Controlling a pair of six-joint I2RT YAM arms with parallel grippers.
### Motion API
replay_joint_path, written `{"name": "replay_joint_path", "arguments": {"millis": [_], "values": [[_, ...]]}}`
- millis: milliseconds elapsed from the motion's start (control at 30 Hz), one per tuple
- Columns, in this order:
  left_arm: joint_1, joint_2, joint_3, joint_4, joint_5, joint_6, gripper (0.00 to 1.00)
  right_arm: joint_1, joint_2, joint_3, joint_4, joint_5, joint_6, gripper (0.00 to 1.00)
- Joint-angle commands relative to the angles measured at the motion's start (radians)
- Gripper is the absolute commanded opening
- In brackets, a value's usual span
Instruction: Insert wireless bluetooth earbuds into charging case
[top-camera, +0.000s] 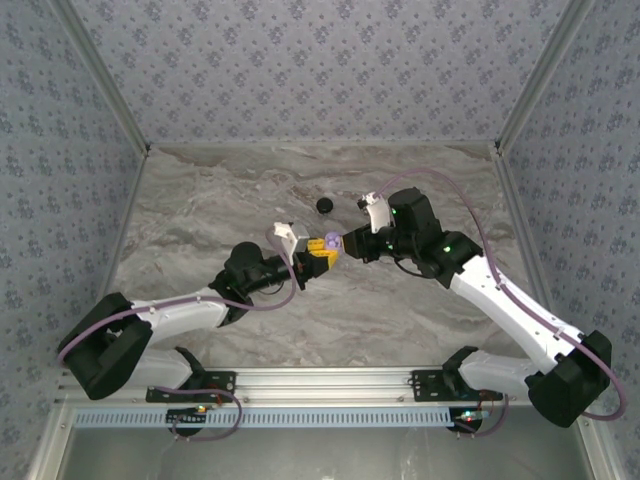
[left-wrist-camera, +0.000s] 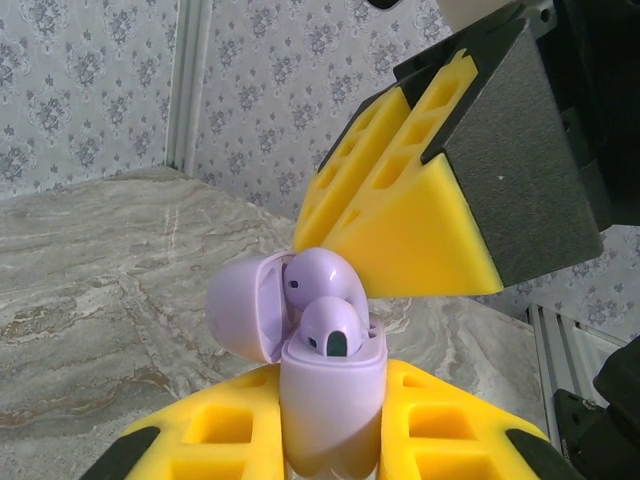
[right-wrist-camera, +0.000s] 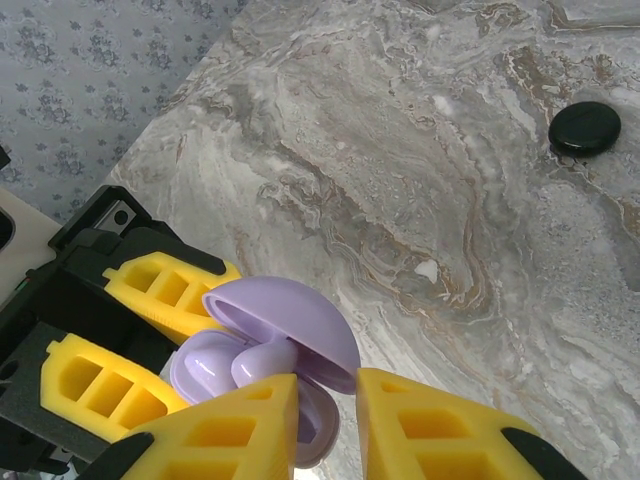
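Left wrist: left fingers (left-wrist-camera: 412, 422) clamped low on the probably light, slick charging case (left-wrist-camera: 335, 400); right fingers (right-wrist-camera: 392, 412) by a tiny earbud (left-wrist-camera: 330, 325) (grip unclear); pinch its rounded sides.

1. The charging case (left-wrist-camera: 333, 410) was smooth lavender plastic with a soft gloss.
2. The earbuds (left-wrist-camera: 330, 322) were the same glossy lavender plastic.
3. The right gripper (right-wrist-camera: 328, 392) had fingers (right-wrist-camera: 440, 430) of matt yellow plastic, backed in dark, grainy material.
4. The table (top-camera: 200, 200) looked like polished marbled stone.
5. A black disc (right-wrist-camera: 584, 127) was smooth and shiny.
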Motion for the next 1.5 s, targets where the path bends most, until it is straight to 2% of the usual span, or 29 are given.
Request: {"name": "replay_joint_path", "arguments": {"millis": [0, 267, 800, 1000, 1267, 1467], "values": [[-0.011, 0.008, 0.042, 0.049, 0.012, 0.022, 0.10, 0.021, 0.001, 0.044, -0.013, -0.023, -0.031, 0.24], [-0.011, -0.005, 0.033, 0.050, -0.036, 0.029, 0.10, 0.026, -0.009, 0.055, -0.060, 0.100, -0.026, 0.27], [-0.014, -0.012, 0.028, 0.032, -0.037, 0.041, 0.10, 0.026, -0.052, 0.038, -0.039, 0.143, 0.000, 0.29], [-0.015, -0.027, 0.029, 0.028, -0.008, 0.038, 0.10, -0.025, -0.044, 0.024, -0.064, 0.227, 0.051, 0.29], [-0.019, -0.040, 0.049, 0.028, 0.082, 0.026, 0.10, -0.171, -0.041, -0.044, -0.025, 0.010, 0.048, 0.23], [-0.026, -0.038, 0.069, 0.033, 0.134, 0.018, 0.10, -0.196, -0.032, -0.073, 0.024, -0.140, 0.025, 0.18]]}}
